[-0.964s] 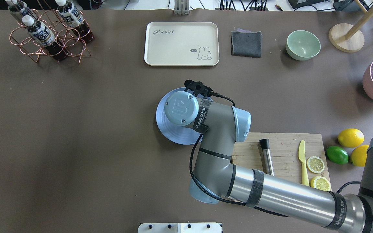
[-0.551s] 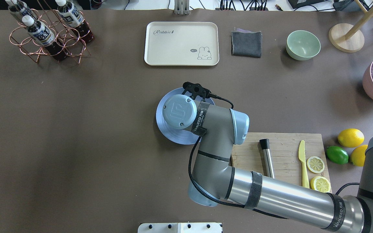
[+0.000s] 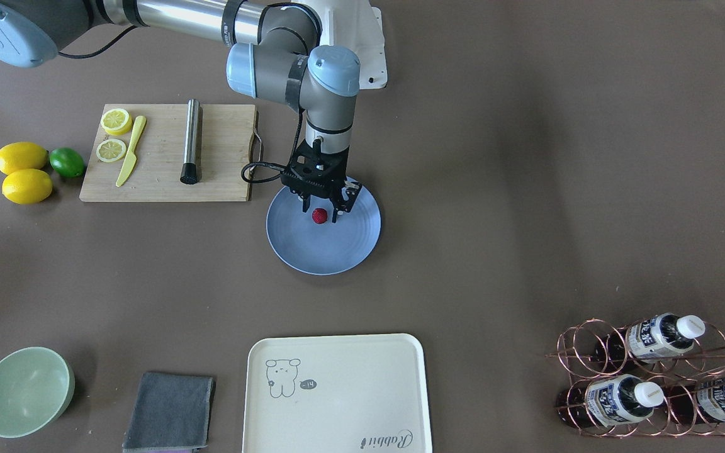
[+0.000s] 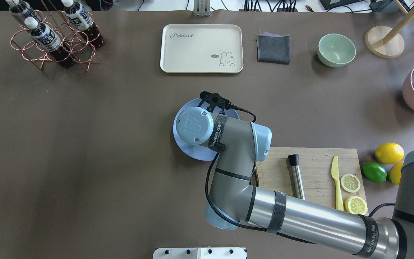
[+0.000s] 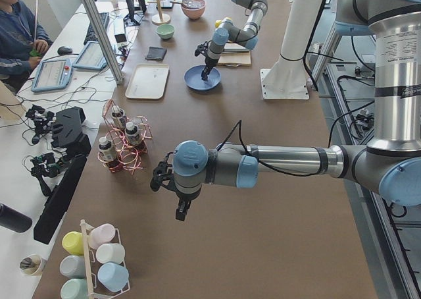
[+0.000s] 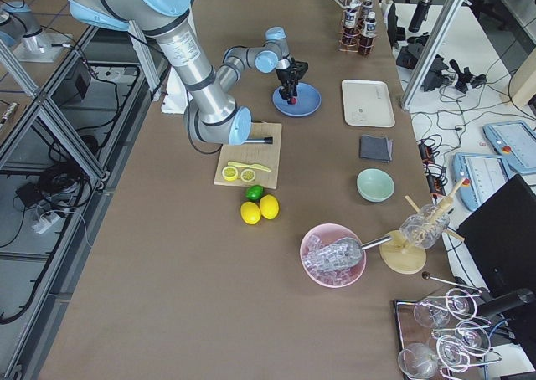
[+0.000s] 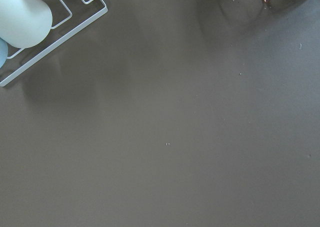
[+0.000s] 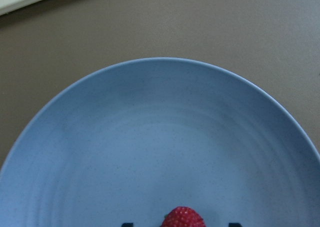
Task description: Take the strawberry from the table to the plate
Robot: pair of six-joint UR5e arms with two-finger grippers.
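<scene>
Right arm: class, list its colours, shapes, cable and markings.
The right arm has grey housings, round pale-blue caps embossed with a logo, and a shiny silver tube. It carries black straps lettered WANJEED, a black cable and a black gripper.

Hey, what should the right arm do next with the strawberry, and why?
Probably lift the right tool straight up, clear of the plate. The strawberry already sits on the plate, and the right wrist view shows clear gaps on both sides of it, so the tool looks open and the berry released.
</scene>
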